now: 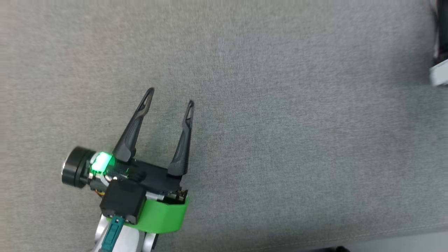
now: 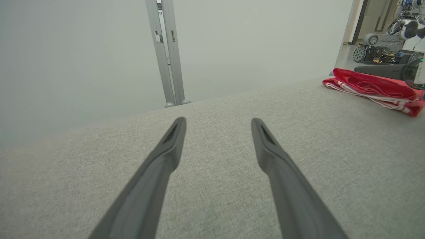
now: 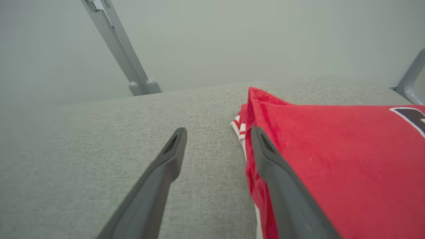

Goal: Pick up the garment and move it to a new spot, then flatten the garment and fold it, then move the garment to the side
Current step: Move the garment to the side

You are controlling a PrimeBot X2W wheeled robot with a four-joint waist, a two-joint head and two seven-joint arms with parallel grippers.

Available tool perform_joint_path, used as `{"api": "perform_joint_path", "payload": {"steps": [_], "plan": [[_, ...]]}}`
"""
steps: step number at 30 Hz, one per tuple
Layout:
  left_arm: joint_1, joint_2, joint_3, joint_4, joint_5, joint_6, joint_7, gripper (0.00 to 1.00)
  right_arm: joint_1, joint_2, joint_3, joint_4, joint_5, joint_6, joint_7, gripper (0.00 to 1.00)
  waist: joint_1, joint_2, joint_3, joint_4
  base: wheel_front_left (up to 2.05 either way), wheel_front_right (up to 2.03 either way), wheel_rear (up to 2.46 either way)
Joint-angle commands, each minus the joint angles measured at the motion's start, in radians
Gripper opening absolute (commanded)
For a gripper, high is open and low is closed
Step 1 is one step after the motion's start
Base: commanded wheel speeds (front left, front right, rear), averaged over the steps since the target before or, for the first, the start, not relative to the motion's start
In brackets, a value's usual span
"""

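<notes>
The garment (image 3: 332, 159) is red with white-striped trim and a dark mark, folded flat on the grey fabric surface. In the left wrist view the garment (image 2: 372, 87) lies far off to the right. My right gripper (image 3: 218, 130) is open at the garment's left edge: one finger over bare fabric, the other finger (image 3: 285, 192) in front of the red cloth. Whether it touches the cloth I cannot tell. My left gripper (image 1: 170, 97) is open over bare surface at the lower left of the head view, holding nothing. It is also open in its own view, the left gripper (image 2: 218, 121).
The grey fabric surface (image 1: 280, 140) spreads across the head view, its front edge (image 1: 402, 241) at the lower right. A pale-and-dark object (image 1: 439, 70) sits at the right edge. A metal post (image 2: 167, 53) stands behind the far edge, with a wheeled machine (image 2: 378, 46) beyond.
</notes>
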Motion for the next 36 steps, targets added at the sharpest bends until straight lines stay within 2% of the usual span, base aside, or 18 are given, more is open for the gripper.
{"api": "perform_joint_path", "payload": {"steps": [1,6,10,20,24,30,34,36], "plan": [[0.032,-0.002,0.010,0.018,-0.005,0.006,0.000,1.00,0.033,0.027,0.002,-0.013,-0.018,-0.001,-0.004,1.00,0.0000,0.0000,-0.155,0.020,0.00,0.00,0.00],[0.103,-0.027,0.051,0.093,-0.030,0.022,0.000,1.00,0.141,0.128,-0.007,-0.043,-0.113,-0.001,-0.004,1.00,0.0000,0.0000,-0.273,0.035,0.00,0.00,0.00],[0.163,-0.052,0.094,0.132,-0.059,0.030,0.000,1.00,0.248,0.213,-0.054,-0.062,-0.215,-0.001,-0.004,1.00,0.0000,0.0000,-0.364,0.048,0.00,0.00,0.00],[0.310,-0.090,0.203,0.186,-0.090,0.008,0.000,1.00,0.547,0.431,-0.268,-0.231,-0.558,-0.001,-0.004,1.00,0.0000,0.0000,-0.541,0.046,0.00,0.00,0.00],[0.344,-0.096,0.228,0.171,-0.086,-0.002,0.000,1.00,0.651,0.503,-0.321,-0.321,-0.637,-0.001,-0.004,1.00,0.0000,0.0000,-0.568,0.048,0.00,0.00,0.00],[0.376,-0.099,0.252,0.154,-0.074,-0.011,0.000,1.00,0.768,0.553,-0.331,-0.383,-0.660,-0.001,-0.004,1.00,0.0000,0.0000,-0.588,0.049,0.00,0.00,0.00],[0.392,-0.099,0.264,0.158,-0.101,0.006,0.000,1.00,0.824,0.561,-0.327,-0.389,-0.674,-0.001,-0.004,1.00,0.0000,0.0000,-0.601,0.047,0.00,0.00,0.00],[0.399,-0.099,0.261,0.167,-0.107,-0.003,0.000,1.00,0.845,0.562,-0.319,-0.384,-0.680,-0.001,-0.004,1.00,0.0000,0.0000,-0.607,0.045,0.00,0.00,0.00]]}}
